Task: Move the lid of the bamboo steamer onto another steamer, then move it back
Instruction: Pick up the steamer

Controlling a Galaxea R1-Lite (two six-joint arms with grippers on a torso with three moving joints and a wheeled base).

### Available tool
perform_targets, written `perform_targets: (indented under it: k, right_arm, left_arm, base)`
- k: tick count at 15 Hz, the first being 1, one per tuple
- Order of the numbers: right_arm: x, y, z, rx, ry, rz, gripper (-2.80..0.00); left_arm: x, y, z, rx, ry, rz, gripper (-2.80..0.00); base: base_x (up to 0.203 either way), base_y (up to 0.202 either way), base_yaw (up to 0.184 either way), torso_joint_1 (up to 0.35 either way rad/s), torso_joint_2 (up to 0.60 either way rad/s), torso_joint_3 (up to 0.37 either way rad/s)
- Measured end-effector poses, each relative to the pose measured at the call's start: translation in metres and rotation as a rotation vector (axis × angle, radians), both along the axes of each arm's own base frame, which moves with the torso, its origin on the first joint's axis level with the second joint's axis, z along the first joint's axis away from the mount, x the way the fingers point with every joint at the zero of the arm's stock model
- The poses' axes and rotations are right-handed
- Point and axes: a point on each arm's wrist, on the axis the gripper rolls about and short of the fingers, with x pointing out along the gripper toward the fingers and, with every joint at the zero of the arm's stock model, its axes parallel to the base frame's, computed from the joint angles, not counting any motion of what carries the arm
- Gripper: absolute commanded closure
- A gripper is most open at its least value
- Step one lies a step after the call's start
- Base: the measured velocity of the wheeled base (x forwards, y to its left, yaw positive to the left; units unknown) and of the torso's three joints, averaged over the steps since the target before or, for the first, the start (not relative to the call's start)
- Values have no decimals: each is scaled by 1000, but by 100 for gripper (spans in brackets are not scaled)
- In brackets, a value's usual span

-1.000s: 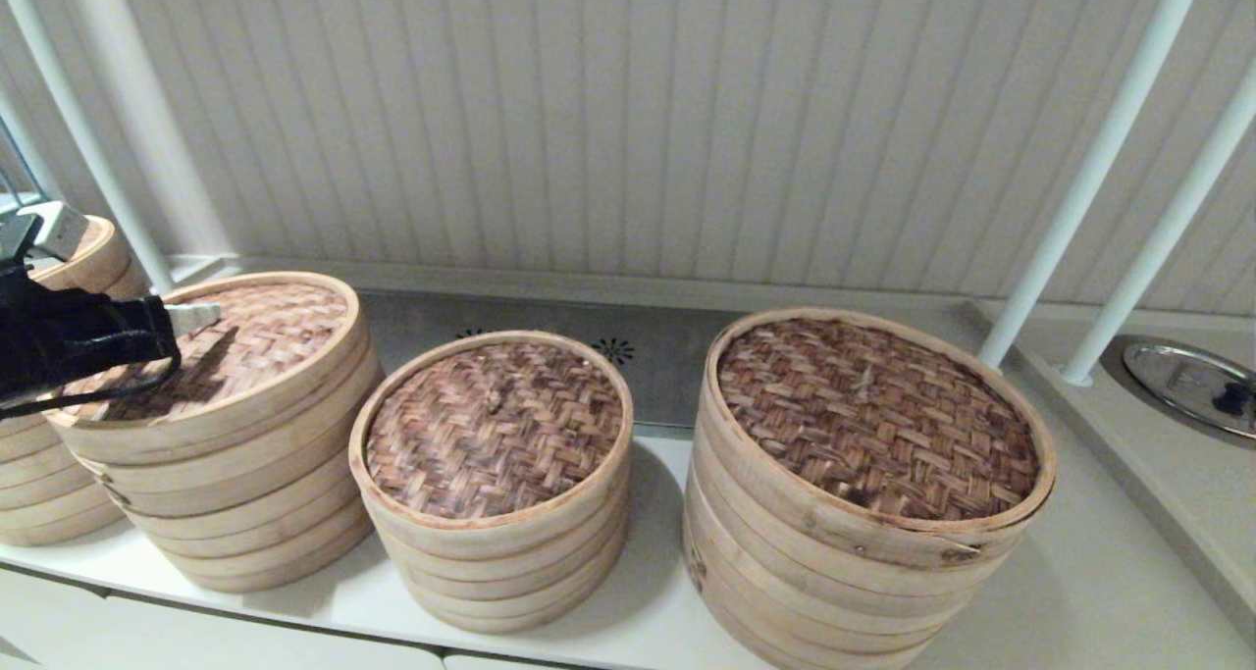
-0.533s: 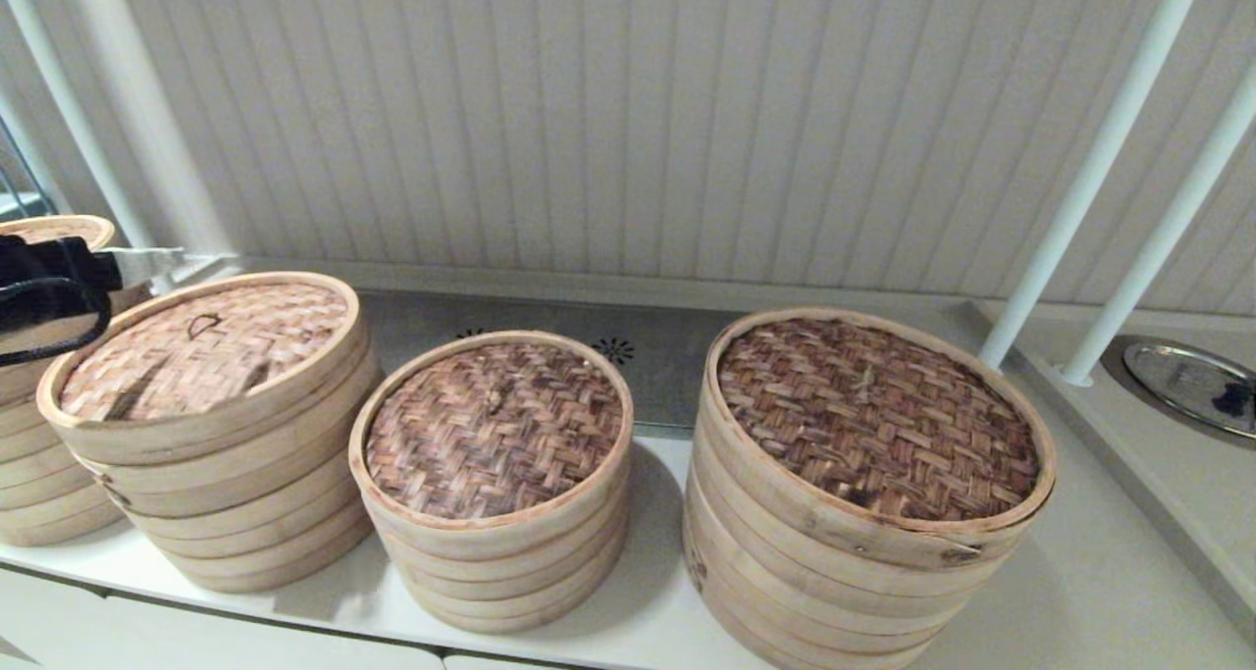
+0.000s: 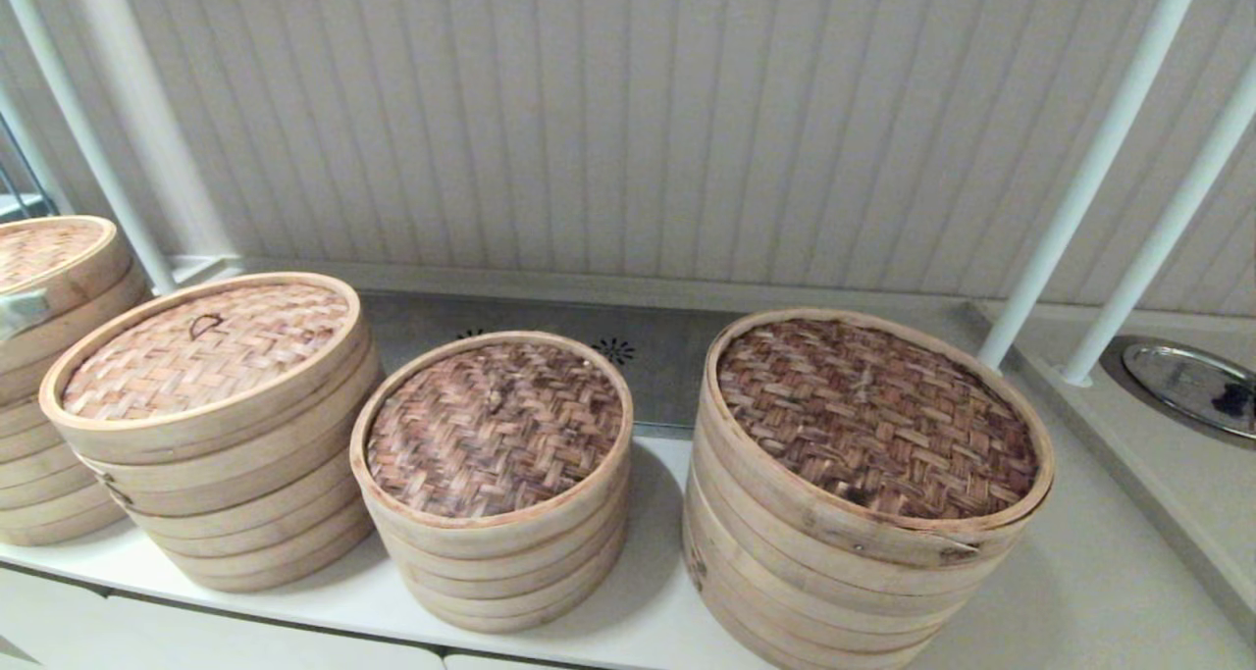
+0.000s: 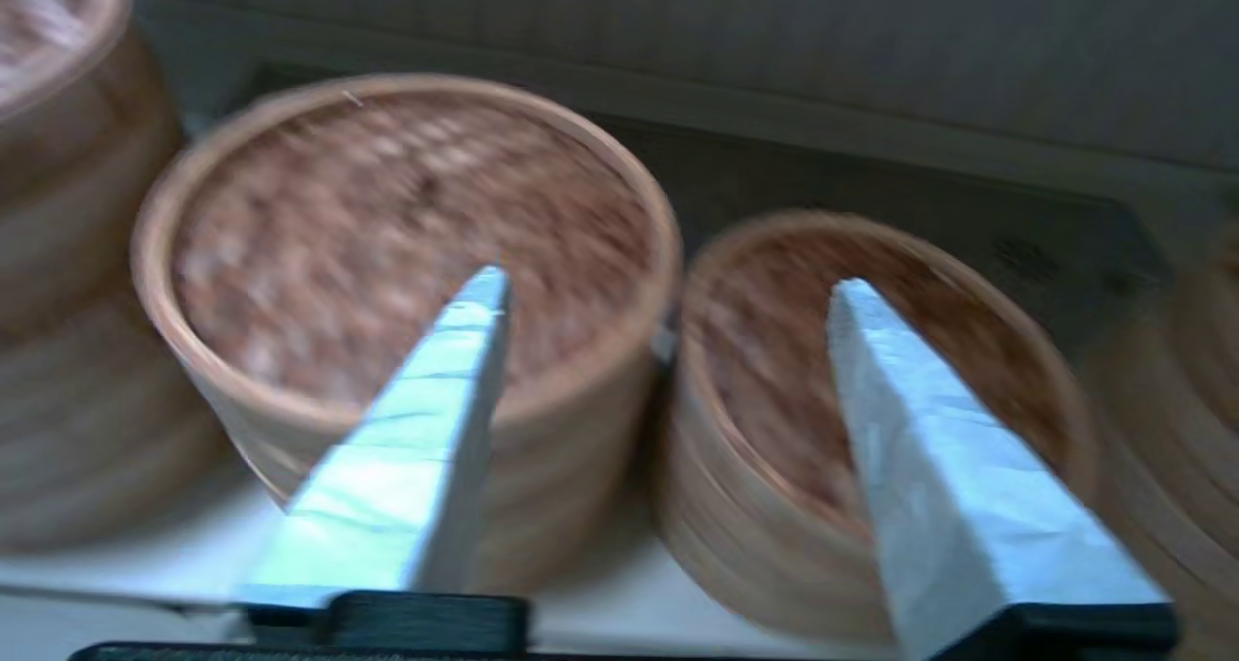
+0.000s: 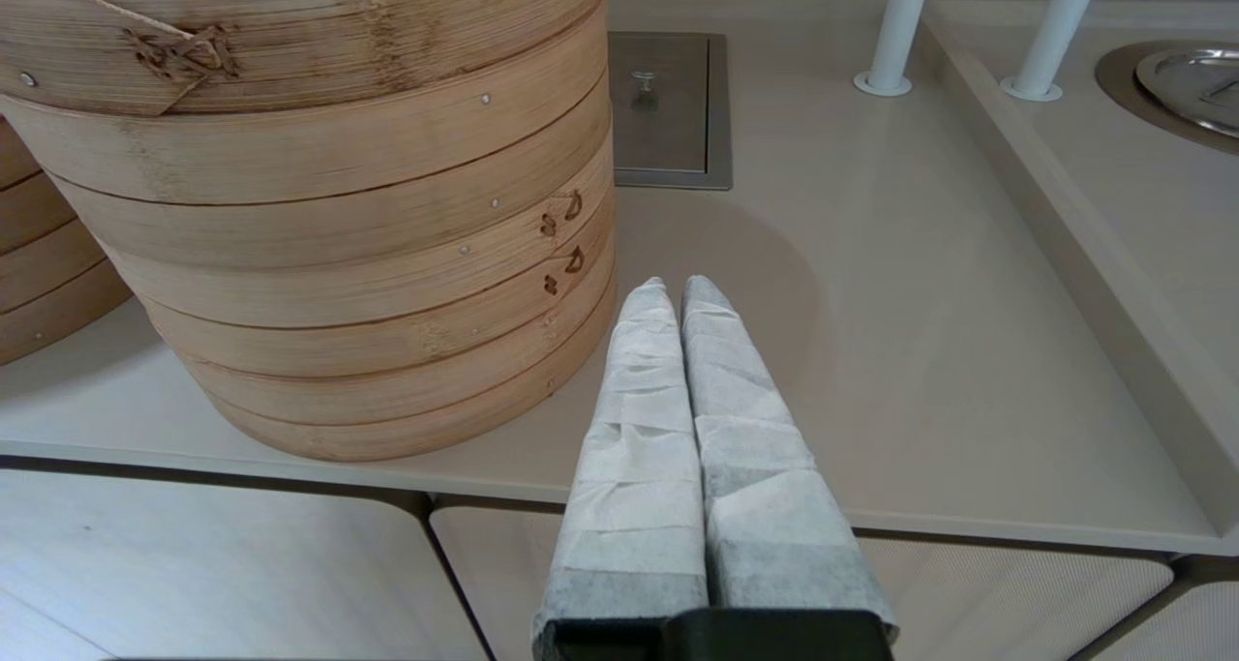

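1. Far left of the head view, a partly cut-off steamer stack is sitting at the frame edge, with a small grey shiny bit showing against it that's the left gripper's fingertip.
2. Next over, in the left-middle of the frame, the bamboo steamer lid is lying flat on top of its own pale stack, light tan weave facing up, little dark loop handle sitting toward the back of it. Nothing is touching it.
3. Centre of the frame, the smallest steamer is standing just beside that one, wearing its own reddish-brown woven top.
4. Right of centre, the widest steamer is standing tallest on the white counter, dark weave on top.
5. Far right edge, a round metal plate is sitting past two white poles.
6. The left gripper is showing mostly in its own wrist view, blurry, fingers spread well apart, hanging empty in front of the tan lid and the small steamer.
7. The right gripper is idling low by the counter edge next to the widest steamer, wrapped fingers pressed together with nothing between them.
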Motion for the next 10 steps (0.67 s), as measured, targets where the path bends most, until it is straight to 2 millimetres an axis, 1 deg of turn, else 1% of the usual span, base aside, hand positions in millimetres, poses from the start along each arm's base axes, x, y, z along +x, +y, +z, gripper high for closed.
perform_targets:
  k: [2, 5, 8, 10]
  right_arm:
    - [0, 0, 0, 0, 0, 0, 0]
    - [0, 0, 0, 0, 0, 0, 0]
    - [0, 0, 0, 0, 0, 0, 0]
    - [0, 0, 0, 0, 0, 0, 0]
  left_arm:
    - [-42, -16, -8, -22, 21, -56, 0]
    - [-90, -35, -31, -75, 98, -172, 0]
    - [-122, -44, -64, -100, 155, -240, 0]
    - [-132, -46, -89, -89, 168, -239, 0]
  base:
    - [0, 0, 0, 0, 0, 0]
    - [0, 0, 0, 0, 0, 0]
    - [0, 0, 0, 0, 0, 0]
    - [0, 0, 0, 0, 0, 0]
